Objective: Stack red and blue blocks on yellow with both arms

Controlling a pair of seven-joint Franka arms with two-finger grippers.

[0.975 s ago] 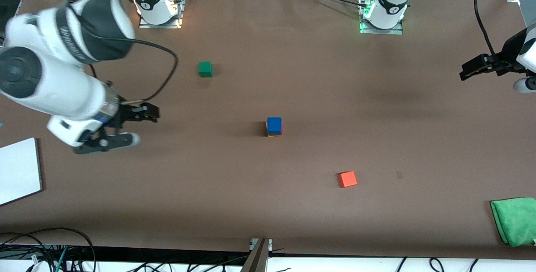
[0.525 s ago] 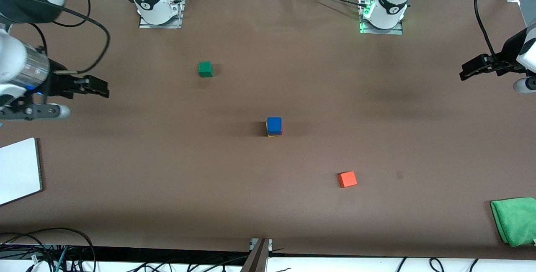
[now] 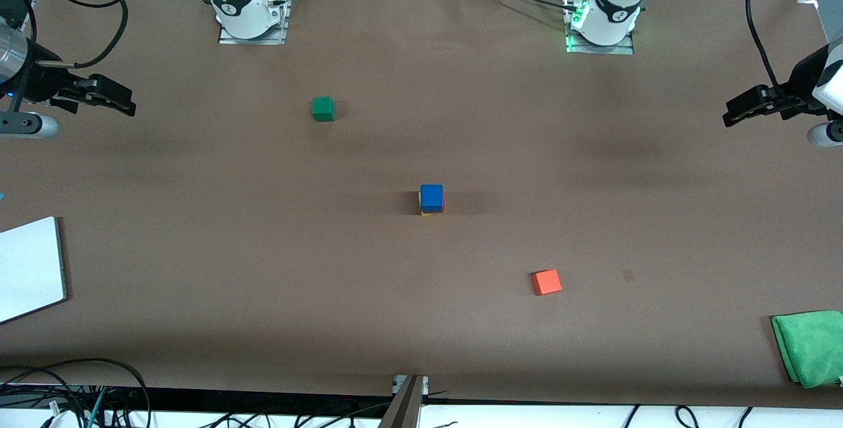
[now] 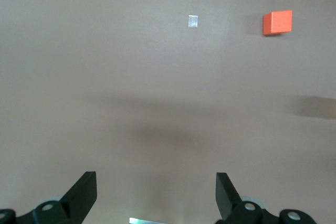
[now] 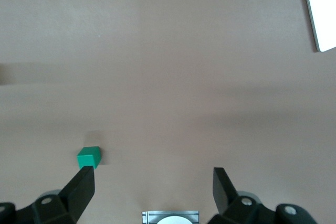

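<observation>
A blue block [image 3: 431,197] tops the stack at mid-bench, slivers of the red block [image 3: 443,203] and yellow cube [image 3: 431,214] showing beneath. The left gripper [image 3: 743,112] and right gripper [image 3: 113,100], fingers open and empty, hang over opposite bench ends.

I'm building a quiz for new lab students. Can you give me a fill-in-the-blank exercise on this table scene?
1. The small blue cube tops the stack at the table's ____.
2. The left tool and the right tool both have ____ jaws.
3. The small orange cube lies ____ to the front camera than the small green cube.

Missing words: middle; open; nearer
</observation>
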